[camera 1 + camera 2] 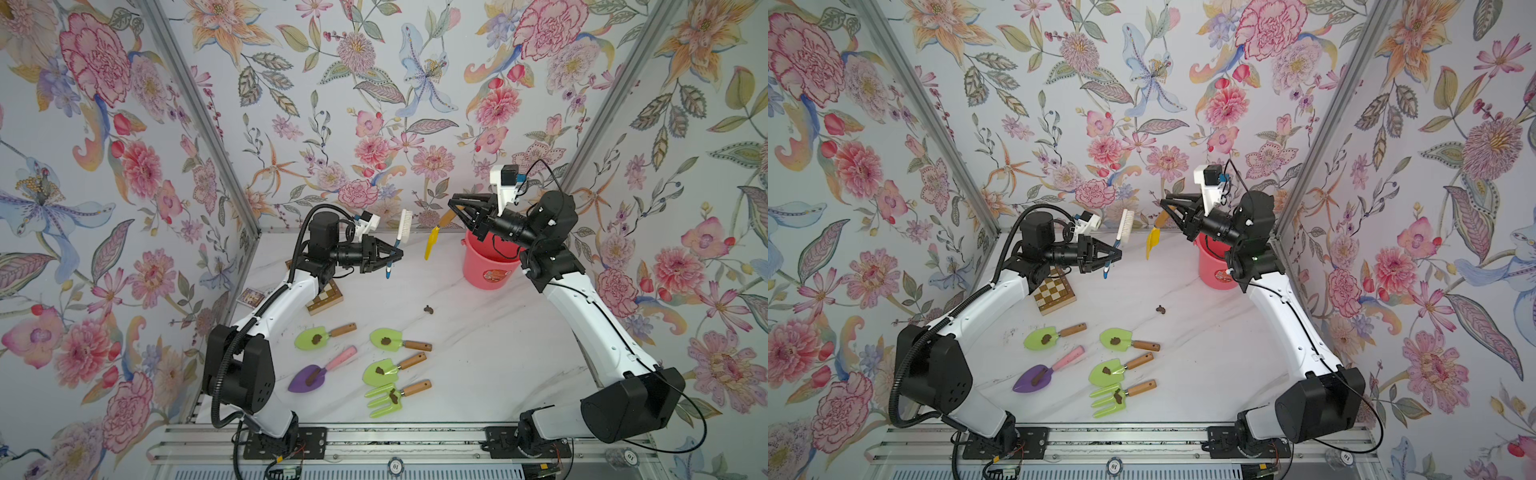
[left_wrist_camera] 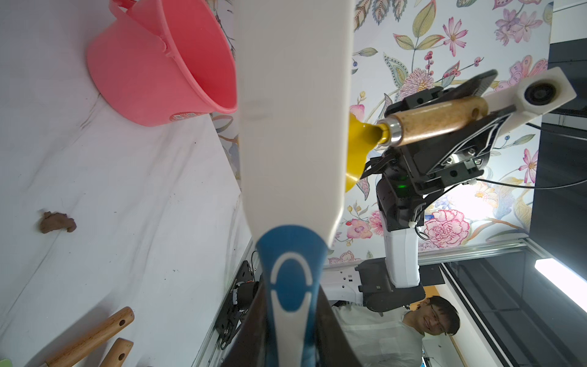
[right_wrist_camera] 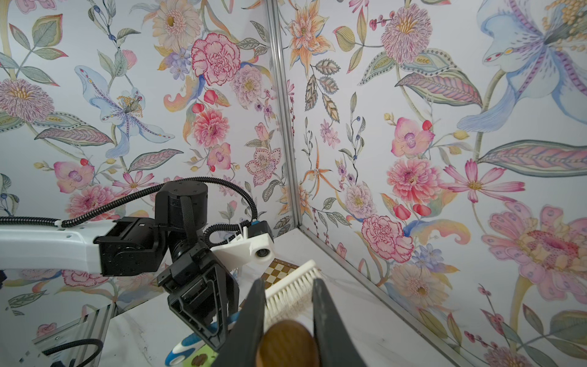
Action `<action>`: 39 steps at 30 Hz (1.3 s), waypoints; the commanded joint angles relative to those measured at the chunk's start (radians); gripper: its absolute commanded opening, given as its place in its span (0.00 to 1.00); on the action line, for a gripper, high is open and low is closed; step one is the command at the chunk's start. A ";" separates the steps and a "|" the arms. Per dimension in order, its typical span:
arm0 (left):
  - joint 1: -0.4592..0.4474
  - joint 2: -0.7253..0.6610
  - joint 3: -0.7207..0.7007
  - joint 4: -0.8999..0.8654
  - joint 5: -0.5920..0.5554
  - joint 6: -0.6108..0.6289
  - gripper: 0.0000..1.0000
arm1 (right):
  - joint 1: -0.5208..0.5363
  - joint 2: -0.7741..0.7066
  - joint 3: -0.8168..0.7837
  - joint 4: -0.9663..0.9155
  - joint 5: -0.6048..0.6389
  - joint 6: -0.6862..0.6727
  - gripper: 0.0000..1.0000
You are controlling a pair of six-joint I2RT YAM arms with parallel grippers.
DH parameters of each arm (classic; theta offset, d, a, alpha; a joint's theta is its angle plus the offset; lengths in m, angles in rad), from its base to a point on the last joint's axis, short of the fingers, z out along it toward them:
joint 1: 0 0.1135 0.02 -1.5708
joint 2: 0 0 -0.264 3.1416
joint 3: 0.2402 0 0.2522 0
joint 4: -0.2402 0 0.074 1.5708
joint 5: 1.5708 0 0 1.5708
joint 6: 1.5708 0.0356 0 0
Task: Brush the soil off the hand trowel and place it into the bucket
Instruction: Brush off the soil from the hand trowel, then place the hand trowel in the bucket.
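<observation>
Top views showed the right gripper [image 1: 454,210] clenched on the wooden-handled yellow plastic trowel [image 1: 430,245], blade hanging near, left of the round coral-pink plastic bucket [image 1: 484,270]; the left gripper [image 1: 398,254] clamped the white-bristled brush [image 1: 404,224].

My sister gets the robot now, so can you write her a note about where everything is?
Left gripper: shut on the white-bristled blue-handled brush, raised.
Right gripper: shut on the yellow wooden-handled trowel, raised near the coral-pink plastic bucket.
Done: one brown soil lump lies on the table; the yellow blade looks clean.
Left: put it in the bucket; four green tools and a purple trowel lie soiled on the table.
</observation>
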 commanded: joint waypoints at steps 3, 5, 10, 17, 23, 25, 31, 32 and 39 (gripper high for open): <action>-0.045 -0.032 -0.018 0.010 0.016 -0.024 0.00 | 0.029 0.042 0.070 0.024 -0.023 0.014 0.03; -0.075 -0.017 -0.020 0.013 0.009 -0.019 0.00 | 0.039 0.061 0.084 0.024 -0.025 0.014 0.03; -0.155 0.026 -0.101 0.034 -0.016 0.008 0.00 | 0.010 0.073 0.102 0.039 -0.024 0.034 0.03; -0.151 0.092 -0.222 0.080 -0.026 0.035 0.00 | -0.027 0.084 0.148 0.002 -0.003 0.071 0.03; -0.152 0.151 -0.101 -0.165 -0.191 0.276 0.00 | -0.075 0.049 0.088 -0.038 0.200 0.059 0.05; -0.163 0.190 -0.035 -0.222 -0.268 0.308 0.00 | -0.103 0.046 0.101 -0.088 0.308 0.049 0.05; -0.163 0.264 0.221 -0.461 -0.505 0.506 0.00 | -0.157 0.067 0.156 -0.269 0.671 -0.054 0.08; -0.166 0.274 0.263 -0.513 -0.560 0.551 0.00 | -0.171 0.074 0.157 -0.268 0.680 -0.059 0.08; -0.214 0.278 0.383 -0.606 -0.900 0.679 0.00 | -0.256 0.126 0.132 -0.269 0.842 -0.066 0.06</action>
